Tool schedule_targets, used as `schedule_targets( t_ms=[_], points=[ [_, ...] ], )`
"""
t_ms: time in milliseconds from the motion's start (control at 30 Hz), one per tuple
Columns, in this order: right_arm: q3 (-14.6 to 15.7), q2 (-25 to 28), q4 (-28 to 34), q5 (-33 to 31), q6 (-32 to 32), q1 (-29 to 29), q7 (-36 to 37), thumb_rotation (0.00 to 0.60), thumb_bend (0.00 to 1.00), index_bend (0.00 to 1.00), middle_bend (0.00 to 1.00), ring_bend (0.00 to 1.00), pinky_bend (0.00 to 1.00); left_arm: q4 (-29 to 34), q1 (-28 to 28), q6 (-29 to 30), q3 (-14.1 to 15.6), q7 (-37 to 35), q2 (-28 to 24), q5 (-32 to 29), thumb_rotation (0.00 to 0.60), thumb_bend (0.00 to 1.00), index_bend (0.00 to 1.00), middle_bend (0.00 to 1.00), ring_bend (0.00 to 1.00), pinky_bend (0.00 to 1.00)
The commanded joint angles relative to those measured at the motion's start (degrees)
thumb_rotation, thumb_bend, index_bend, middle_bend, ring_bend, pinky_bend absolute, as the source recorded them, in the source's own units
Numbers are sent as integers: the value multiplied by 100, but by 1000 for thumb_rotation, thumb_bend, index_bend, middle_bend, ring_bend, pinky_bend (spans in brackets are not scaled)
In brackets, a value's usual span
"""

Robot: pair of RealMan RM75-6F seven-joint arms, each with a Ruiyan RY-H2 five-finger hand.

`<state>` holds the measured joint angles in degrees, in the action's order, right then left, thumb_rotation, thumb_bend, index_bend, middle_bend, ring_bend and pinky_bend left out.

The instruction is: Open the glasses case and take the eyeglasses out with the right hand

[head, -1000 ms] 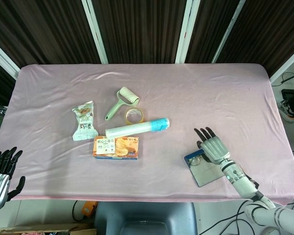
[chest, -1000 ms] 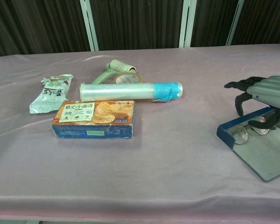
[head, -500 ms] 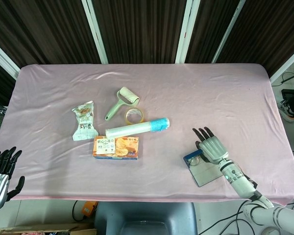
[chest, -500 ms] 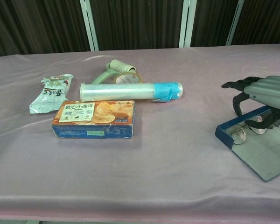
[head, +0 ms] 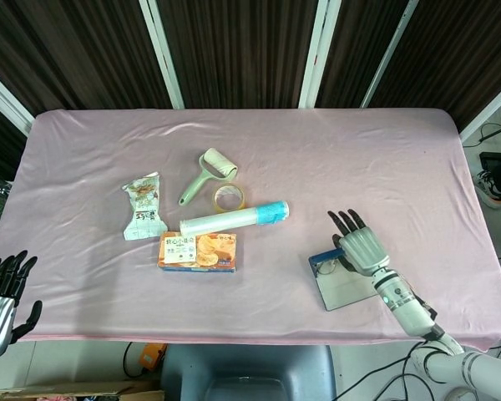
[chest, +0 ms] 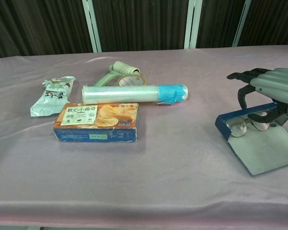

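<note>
Pink-clothed table (head: 384,159) fills frame. Glasses case (chest: 257,143) lies open near its front right, lid flat on cloth. My right hand (head: 361,248) arches over case's tray end, fingers (chest: 240,76) curved and apart; eyeglasses (chest: 243,126) sit in tray beside them, whether pinched I cannot tell. My left hand (head: 0,296) hangs off table's front left corner, fingers spread, holding nothing. Cracker box (chest: 97,122), capped tube (chest: 134,94) mid-table.

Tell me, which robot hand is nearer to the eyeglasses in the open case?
The right robot hand: it is right beside the eyeglasses inside the open glasses case. The left robot hand is far away, beyond the table's opposite near corner.
</note>
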<state>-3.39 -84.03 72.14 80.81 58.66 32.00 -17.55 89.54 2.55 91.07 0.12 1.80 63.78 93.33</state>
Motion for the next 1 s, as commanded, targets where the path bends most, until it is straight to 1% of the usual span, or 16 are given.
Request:
schedule_targets(
  t_ms=[33, 200, 267, 600, 833, 1000],
  points=[
    [-62, -142, -137, 114, 219, 11, -173, 600, 530, 636, 48, 0, 0, 6, 3, -8, 1, 6, 0, 0, 600, 415, 0, 0, 0, 0],
    [-185, -374, -384, 227, 574, 46, -612, 600, 530, 643, 57, 0, 0, 5, -1, -1, -1, -5, -4, -6, 600, 416, 0, 0, 0, 0],
    [-212, -425, -434, 234, 625, 63, -762, 600, 530, 645, 57, 0, 0, 3, -2, 2, -2, -14, -7, -5, 600, 417, 0, 0, 0, 0],
    [-286, -551, -552, 192, 703, 130, -1410, 600, 531, 648, 61, 0, 0, -10, 3, 7, -5, -80, -27, 2, 600, 415, 0, 0, 0, 0],
    [-332, -584, -551, 105, 687, 163, -1690, 600, 530, 648, 61, 0, 0, -14, -1, 15, -1, -96, -31, 11, 600, 415, 0, 0, 0, 0],
    [-304, -595, -477, 156, 760, 165, -1871, 600, 530, 648, 62, 0, 0, -13, 1, 9, -6, -121, -42, -2, 600, 416, 0, 0, 0, 0]
  ],
)
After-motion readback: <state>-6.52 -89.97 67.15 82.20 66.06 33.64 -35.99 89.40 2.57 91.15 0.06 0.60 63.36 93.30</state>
